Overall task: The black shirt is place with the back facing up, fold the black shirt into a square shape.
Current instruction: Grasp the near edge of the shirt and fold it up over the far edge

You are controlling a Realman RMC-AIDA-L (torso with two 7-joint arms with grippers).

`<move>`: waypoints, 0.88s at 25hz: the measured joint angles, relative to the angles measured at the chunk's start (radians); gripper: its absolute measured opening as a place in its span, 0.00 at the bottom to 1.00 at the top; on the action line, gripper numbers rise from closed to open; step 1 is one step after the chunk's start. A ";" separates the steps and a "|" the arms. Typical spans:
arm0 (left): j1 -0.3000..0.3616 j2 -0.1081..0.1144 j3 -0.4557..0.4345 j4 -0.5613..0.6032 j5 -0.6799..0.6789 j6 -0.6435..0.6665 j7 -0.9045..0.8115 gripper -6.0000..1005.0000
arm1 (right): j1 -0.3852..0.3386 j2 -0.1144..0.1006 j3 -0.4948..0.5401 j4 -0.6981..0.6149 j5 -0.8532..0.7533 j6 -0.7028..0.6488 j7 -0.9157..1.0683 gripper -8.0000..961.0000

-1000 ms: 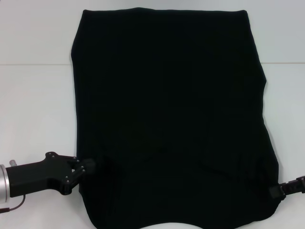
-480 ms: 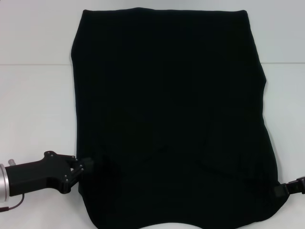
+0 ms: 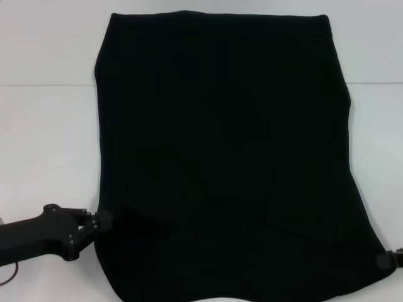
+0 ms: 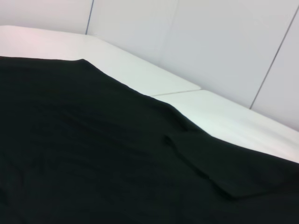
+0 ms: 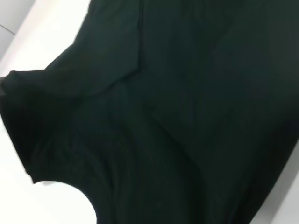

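White table (image 3: 50,138), pale panelled wall (image 4: 224,42) behind it.

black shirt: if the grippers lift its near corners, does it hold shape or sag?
Likely sags: the black shirt lies limp with soft wrinkles near the left gripper. Probably drags rather than slides on the table; the right gripper sits at its other corner.

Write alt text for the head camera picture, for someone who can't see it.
A large black shirt lies spread flat on a white table, filling most of the picture. The robot's left gripper is at the shirt's near left edge, and only the tip of the right gripper shows at its near right corner.
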 joint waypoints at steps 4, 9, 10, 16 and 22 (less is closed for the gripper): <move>0.017 0.003 -0.004 0.002 0.034 0.032 -0.018 0.05 | -0.051 0.003 0.041 0.001 0.000 -0.027 -0.054 0.08; 0.048 -0.004 -0.029 0.004 0.084 0.042 -0.031 0.06 | -0.114 -0.002 0.081 0.002 -0.002 -0.058 -0.111 0.08; 0.054 -0.004 -0.044 0.006 0.091 0.048 -0.033 0.06 | -0.124 -0.004 0.091 0.002 -0.002 -0.067 -0.120 0.08; 0.094 -0.007 -0.105 0.013 0.115 0.101 -0.034 0.06 | -0.166 -0.025 0.135 0.003 -0.008 -0.128 -0.157 0.08; 0.089 -0.005 -0.134 0.013 0.116 0.111 -0.051 0.06 | -0.163 -0.033 0.146 0.002 -0.006 -0.132 -0.162 0.08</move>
